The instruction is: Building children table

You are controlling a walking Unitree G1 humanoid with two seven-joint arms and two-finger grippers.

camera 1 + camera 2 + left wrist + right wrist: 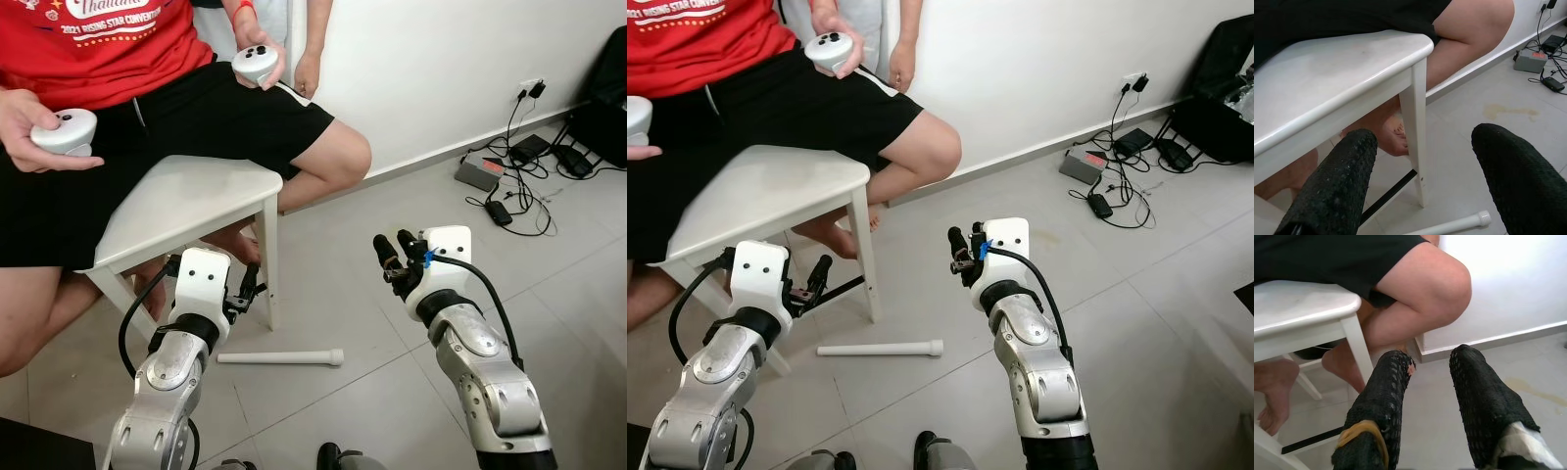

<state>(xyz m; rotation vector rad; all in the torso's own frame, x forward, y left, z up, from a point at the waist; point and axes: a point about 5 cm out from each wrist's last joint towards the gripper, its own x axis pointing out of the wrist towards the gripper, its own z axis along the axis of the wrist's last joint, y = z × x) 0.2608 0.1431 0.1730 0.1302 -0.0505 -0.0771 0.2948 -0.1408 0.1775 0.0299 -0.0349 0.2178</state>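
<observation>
A small white children's table [186, 201] stands on the tiled floor with a person sitting on it. Its front leg [268, 259] is upright. A loose white table leg [279, 357] lies flat on the floor in front of the table. My left gripper [247, 286] hovers open just left of the front leg, above the loose leg, and holds nothing. The left wrist view looks at the table corner [1418, 46] and the tip of the loose leg [1476, 219]. My right gripper [392, 257] is open and empty, raised above the floor to the right of the table.
The person holds two white controllers [64, 130] [257, 62], with bare feet [1393, 134] under the table. Cables and power adapters [495, 181] lie along the wall at right, next to a black bag [607, 93]. Open tiles lie between my arms.
</observation>
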